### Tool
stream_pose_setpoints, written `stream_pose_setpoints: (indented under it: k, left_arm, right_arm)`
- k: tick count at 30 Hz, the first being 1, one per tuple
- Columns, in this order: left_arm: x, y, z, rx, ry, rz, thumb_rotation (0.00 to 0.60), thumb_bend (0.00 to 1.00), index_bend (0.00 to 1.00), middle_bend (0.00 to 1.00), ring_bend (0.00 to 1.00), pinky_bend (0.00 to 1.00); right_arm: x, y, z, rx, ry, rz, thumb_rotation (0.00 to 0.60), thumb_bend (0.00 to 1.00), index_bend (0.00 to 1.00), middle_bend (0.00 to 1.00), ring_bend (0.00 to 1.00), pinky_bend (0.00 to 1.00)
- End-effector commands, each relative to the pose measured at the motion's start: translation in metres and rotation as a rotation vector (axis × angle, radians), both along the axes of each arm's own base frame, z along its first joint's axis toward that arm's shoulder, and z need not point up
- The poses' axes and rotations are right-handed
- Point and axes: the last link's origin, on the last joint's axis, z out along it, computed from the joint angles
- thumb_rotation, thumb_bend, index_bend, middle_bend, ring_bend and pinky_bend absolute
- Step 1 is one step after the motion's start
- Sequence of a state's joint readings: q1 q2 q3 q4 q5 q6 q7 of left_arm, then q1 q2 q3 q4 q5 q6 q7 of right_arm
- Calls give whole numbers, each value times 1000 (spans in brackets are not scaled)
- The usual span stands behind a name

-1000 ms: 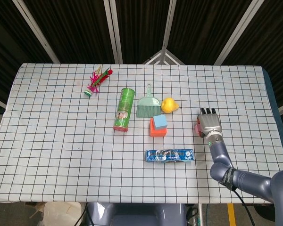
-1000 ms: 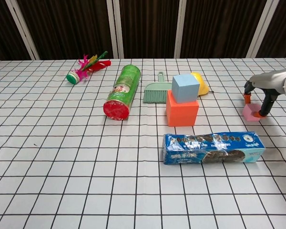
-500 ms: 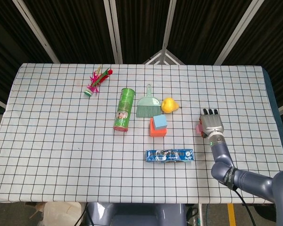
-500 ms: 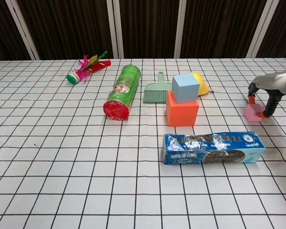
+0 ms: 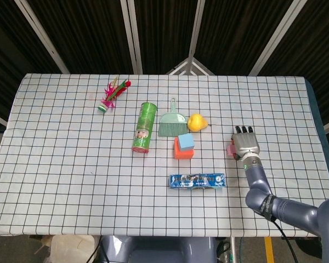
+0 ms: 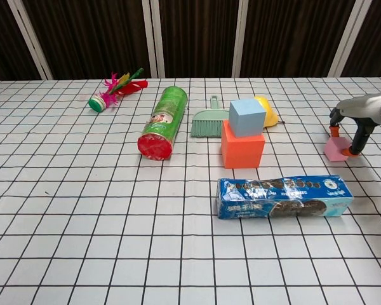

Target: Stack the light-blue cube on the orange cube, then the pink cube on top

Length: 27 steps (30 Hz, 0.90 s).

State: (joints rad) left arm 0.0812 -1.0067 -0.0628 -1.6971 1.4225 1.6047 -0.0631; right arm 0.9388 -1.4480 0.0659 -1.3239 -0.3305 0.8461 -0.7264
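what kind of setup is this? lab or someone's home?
Likely a lab or data-collection rig, not a home: a table under a white black-gridded cloth, dark curtain panels with white metal poles behind, and assorted props such as a green cylindrical can and stacked foam cubes.

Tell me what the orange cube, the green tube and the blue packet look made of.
Orange cube: probably foam or matte plastic, flat dull faces without glare.
Green tube: likely printed cardboard or plastic, red end cap, slight sheen.
Blue packet: glossy plastic film, wrinkled with highlights.

Checked tablecloth (image 5: 55, 164) under canister (image 5: 144, 127), brush (image 5: 169, 119), biscuit pack (image 5: 198, 181), orange cube (image 5: 182, 152), pink cube (image 6: 336, 149).
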Motion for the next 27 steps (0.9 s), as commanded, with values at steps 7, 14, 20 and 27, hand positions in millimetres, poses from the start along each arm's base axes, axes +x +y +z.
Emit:
stream_pose_setpoints:
  k: [7, 14, 20, 27]
  left_arm:
    - [0, 1, 0, -1, -4, -3, 600, 161, 108, 0, 0, 0]
    - [0, 0, 1, -8, -12, -11, 600, 161, 108, 0, 0, 0]
    - [-1, -1, 4, -4, -23, -15, 600, 161, 108, 0, 0, 0]
    - [-2, 0, 5, -9, -32, -21, 600, 161, 108, 0, 0, 0]
  right_arm:
    - [11, 1, 12, -9, 20, 23, 600, 443, 527, 78, 25, 15]
    - [39, -1, 44, -32, 75, 43, 600, 446, 535, 78, 25, 15]
    - [71, -3, 69, -53, 102, 54, 600, 459, 549, 78, 25, 15]
    - [108, 0, 78, -36, 116, 89, 600, 459, 549, 78, 25, 15]
